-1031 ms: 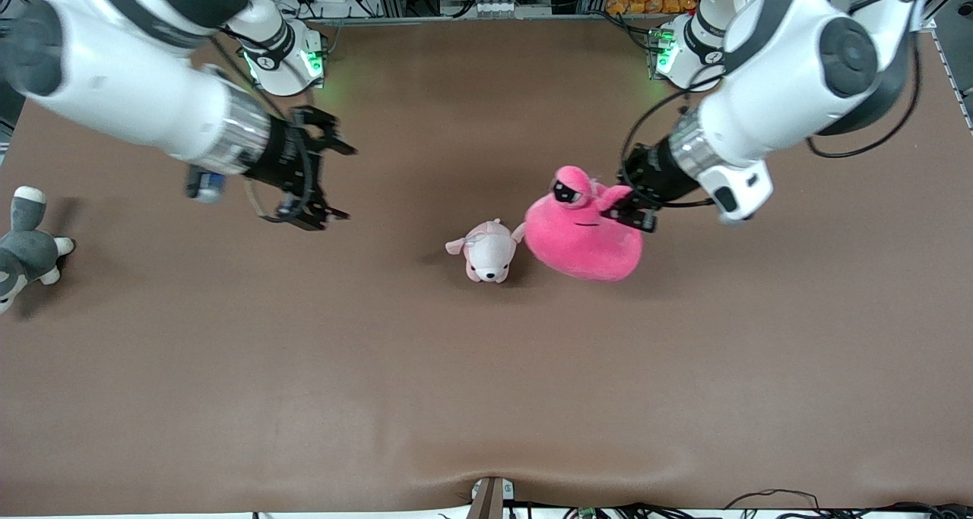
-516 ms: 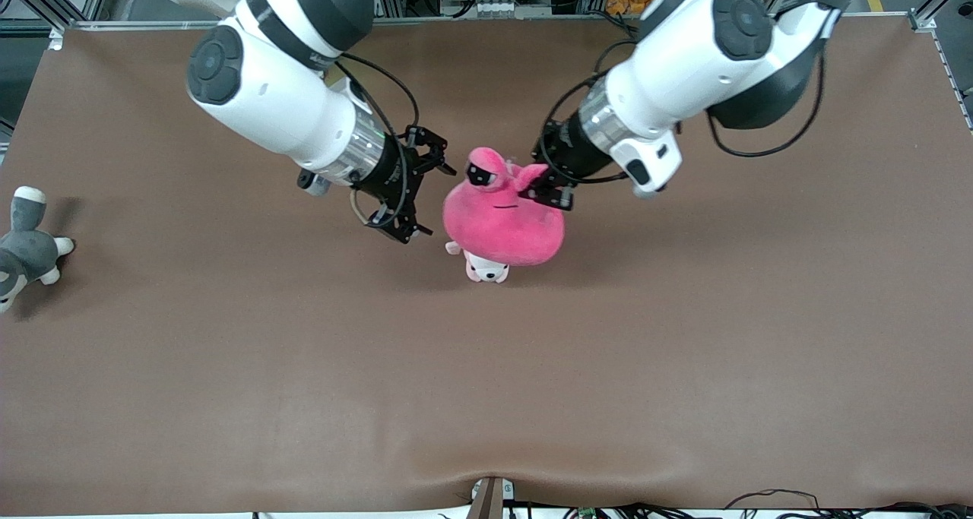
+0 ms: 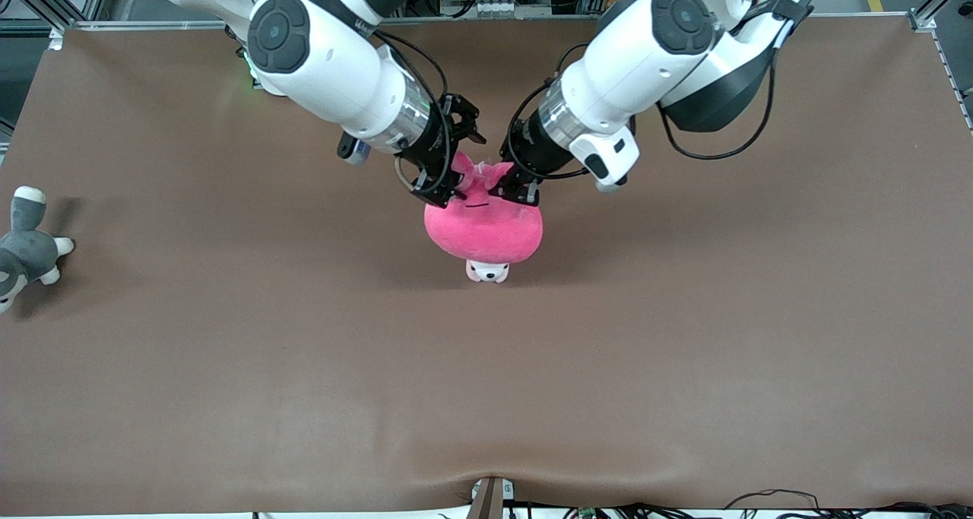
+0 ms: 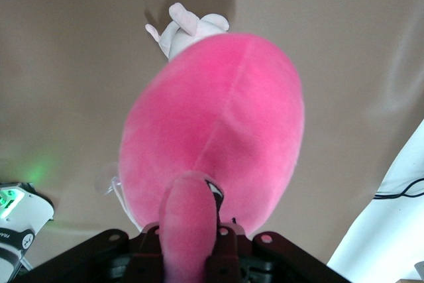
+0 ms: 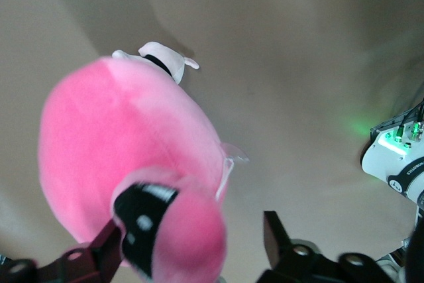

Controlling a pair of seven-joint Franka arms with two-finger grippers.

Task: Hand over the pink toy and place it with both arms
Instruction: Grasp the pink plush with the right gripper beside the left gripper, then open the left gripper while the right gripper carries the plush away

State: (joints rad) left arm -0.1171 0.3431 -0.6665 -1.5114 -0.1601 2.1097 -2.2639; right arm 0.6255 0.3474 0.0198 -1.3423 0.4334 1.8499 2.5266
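The hot-pink rounded plush toy with two stalk eyes [image 3: 483, 229] hangs in the air over the middle of the brown tabletop [image 3: 486, 367], somewhat toward the edge where the robots' bases stand. It is over the small pale pink-and-white puppy plush [image 3: 487, 271], which lies on the table and shows only its head below the pink body in the front view.

The left arm's black two-finger gripper [image 3: 519, 191] is clenched on one of the toy's eye stalks; in the left wrist view the pink stalk [image 4: 187, 223] runs straight down between the black fingers, with the toy's round body hanging below it.

The right arm's black two-finger gripper [image 3: 448, 171] is up at the toy's other eye stalk, over the same middle part of the table. Its jaws are spread: in the right wrist view the stalk with its black eye [image 5: 173, 230] sits between the two fingers, one finger [image 5: 99, 250] close against it, the other [image 5: 281, 243] clearly apart from it. Whether the near finger actually touches the plush is hard to say, since that part of the view is blurred.

A grey-and-white plush animal [image 3: 26, 245] lies at the table edge at the right arm's end, well apart from both grippers.
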